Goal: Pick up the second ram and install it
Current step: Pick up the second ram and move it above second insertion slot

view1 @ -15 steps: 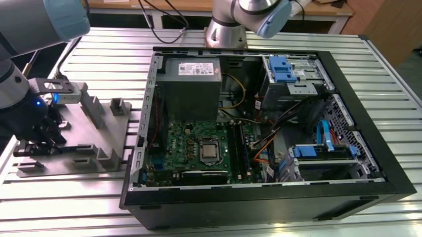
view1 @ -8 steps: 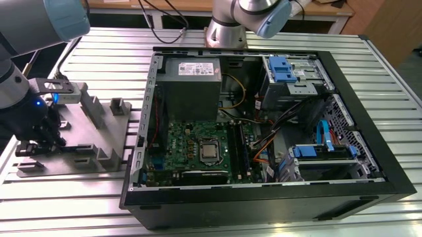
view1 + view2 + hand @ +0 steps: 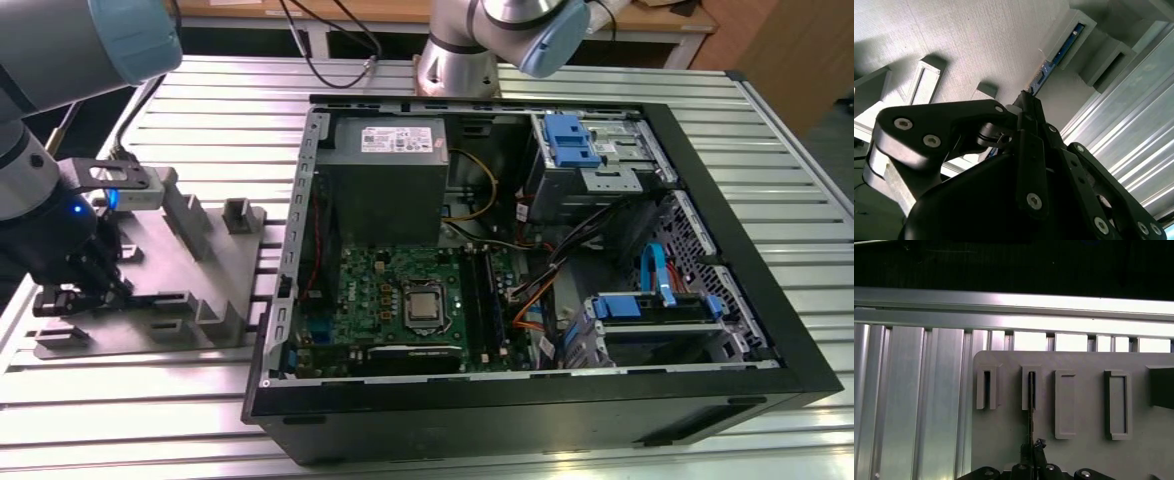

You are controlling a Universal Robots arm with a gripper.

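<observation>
Fingers of the hand (image 3: 1031,461) are pinched tight around the second ram (image 3: 1031,407), which stands on edge in a slot of the grey fixture plate (image 3: 1004,440) beside the open computer case (image 3: 534,400).

We see an open black computer case (image 3: 534,415) on a ribbed aluminium table (image 3: 227,90). Grey slotted plastic fixture plate (image 3: 134,345) beside it.

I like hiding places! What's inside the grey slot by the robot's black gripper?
A thin dark memory stick stands on edge in that grey plastic slotted post. The black gripper covers one end of it, and the slot hides its lower edge.
</observation>
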